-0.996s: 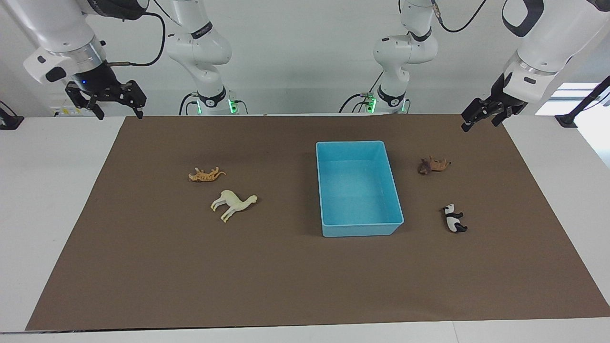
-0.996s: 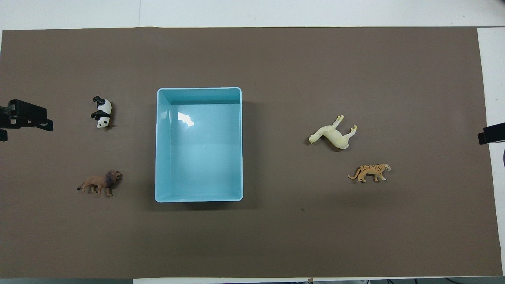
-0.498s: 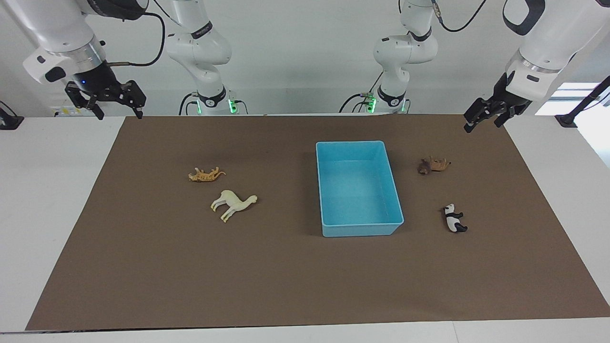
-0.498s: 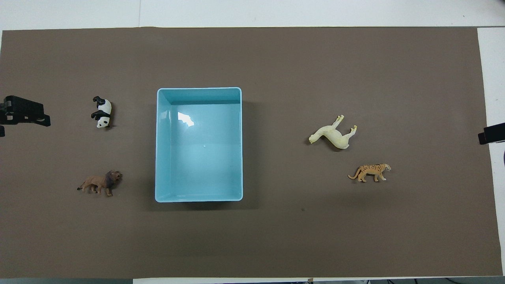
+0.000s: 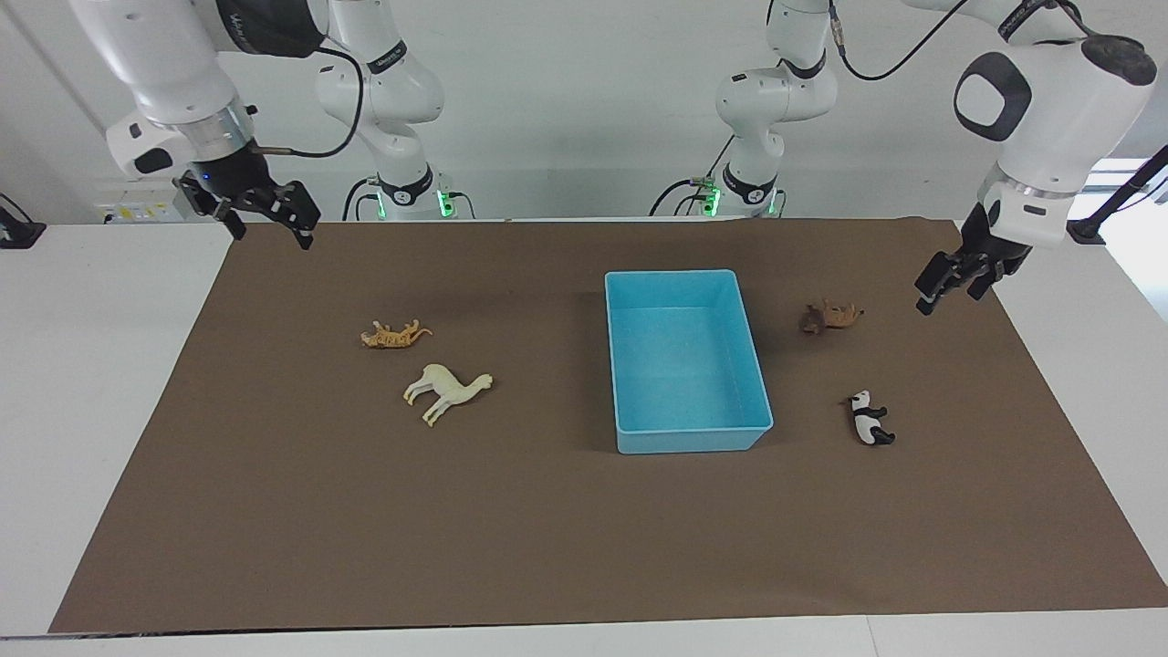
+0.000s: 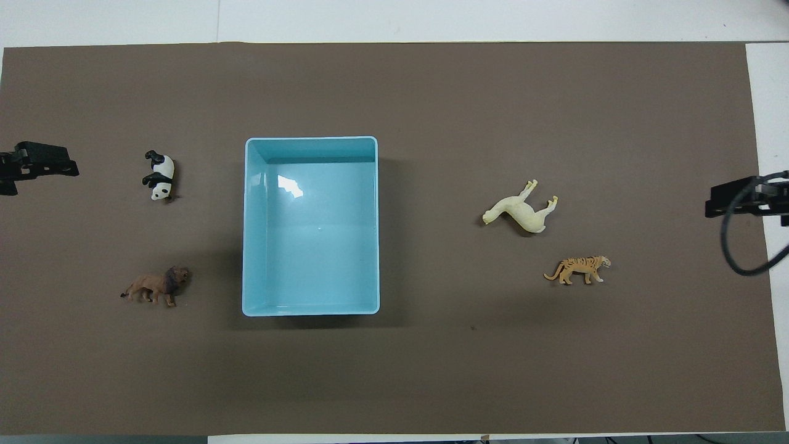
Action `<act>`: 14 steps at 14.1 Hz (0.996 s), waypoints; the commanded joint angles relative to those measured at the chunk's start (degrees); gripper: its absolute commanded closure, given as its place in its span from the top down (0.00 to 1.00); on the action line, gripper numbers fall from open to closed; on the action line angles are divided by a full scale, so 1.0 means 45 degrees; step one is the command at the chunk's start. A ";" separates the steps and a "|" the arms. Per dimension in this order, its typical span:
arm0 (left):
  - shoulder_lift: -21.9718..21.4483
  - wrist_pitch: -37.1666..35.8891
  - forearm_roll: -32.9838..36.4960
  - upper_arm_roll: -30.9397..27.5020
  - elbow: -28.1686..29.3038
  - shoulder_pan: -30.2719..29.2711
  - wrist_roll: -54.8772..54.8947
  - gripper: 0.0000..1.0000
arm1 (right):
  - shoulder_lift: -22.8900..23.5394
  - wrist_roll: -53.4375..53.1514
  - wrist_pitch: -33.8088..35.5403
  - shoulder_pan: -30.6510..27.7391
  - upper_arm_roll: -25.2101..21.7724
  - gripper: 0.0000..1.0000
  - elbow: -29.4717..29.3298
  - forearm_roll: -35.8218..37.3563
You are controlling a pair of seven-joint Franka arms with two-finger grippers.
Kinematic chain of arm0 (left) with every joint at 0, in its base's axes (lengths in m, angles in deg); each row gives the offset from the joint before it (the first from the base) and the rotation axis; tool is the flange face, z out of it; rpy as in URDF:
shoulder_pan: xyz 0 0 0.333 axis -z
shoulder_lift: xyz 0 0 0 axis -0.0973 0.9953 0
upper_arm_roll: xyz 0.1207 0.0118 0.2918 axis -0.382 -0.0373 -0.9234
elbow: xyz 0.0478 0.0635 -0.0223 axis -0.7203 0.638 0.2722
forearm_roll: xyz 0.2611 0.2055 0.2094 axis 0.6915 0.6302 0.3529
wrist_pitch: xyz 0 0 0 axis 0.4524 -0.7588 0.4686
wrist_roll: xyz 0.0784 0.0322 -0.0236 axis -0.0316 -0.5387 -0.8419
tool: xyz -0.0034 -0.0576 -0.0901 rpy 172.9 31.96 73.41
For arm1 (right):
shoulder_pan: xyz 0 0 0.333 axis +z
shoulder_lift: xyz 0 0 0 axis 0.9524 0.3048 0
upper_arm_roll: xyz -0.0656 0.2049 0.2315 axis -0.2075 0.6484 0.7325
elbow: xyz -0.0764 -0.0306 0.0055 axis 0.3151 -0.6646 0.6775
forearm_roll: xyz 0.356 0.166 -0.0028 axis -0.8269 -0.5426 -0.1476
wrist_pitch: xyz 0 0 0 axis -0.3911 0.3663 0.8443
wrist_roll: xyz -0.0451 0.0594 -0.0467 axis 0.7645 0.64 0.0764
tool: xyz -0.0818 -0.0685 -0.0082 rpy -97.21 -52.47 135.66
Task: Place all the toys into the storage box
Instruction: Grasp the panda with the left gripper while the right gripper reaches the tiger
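The light blue storage box [image 5: 620,365] stands empty mid-mat; it also shows in the overhead view [image 6: 249,246]. The brown lion [image 5: 830,317] and the black-and-white panda [image 5: 870,418] lie toward the left arm's end, the lion nearer to the robots. The orange tiger [image 5: 394,335] and the cream llama [image 5: 446,390] lie toward the right arm's end, the tiger nearer to the robots. My left gripper [image 5: 947,301] is open and empty, in the air over the mat beside the panda. My right gripper [image 5: 271,235] is open and empty, over the mat's end.
A brown mat [image 5: 511,511] covers most of the white table [image 5: 91,383]. In the overhead view the left gripper [image 6: 28,176] and the right gripper [image 6: 733,200] show at the mat's ends, with a black cable [image 6: 739,259] by the right one.
My left gripper has come down and out over the mat toward the panda. My right gripper has moved inward over the mat's end. The toys and box have not moved.
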 commanded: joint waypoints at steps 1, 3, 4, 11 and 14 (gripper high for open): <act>0.1044 0.1649 0.0149 0.0068 0.0337 -0.0202 0.0448 1.00 | -0.0396 -0.2442 -0.1476 0.0206 0.0037 1.00 0.1570 -0.0230; 0.1747 0.2334 0.0168 0.0068 0.0318 -0.0222 0.0449 1.00 | -0.0396 -0.5053 -0.2258 0.0731 0.0037 1.00 0.2624 -0.0775; 0.2176 0.2744 0.0149 0.0068 0.0318 -0.0048 0.0429 1.00 | -0.0396 -0.6459 -0.2746 0.0966 0.0037 1.00 0.3036 -0.0816; 0.2766 0.5166 0.0149 0.0087 0.2500 0.0558 0.0528 1.00 | 0.0013 -1.2742 -0.5035 0.0716 0.0017 1.00 0.5166 -0.1657; 0.2824 0.5443 0.0149 0.0107 0.3189 0.0578 0.0197 1.00 | 0.0345 -1.2510 -0.5327 0.0501 0.0017 1.00 0.5501 -0.1657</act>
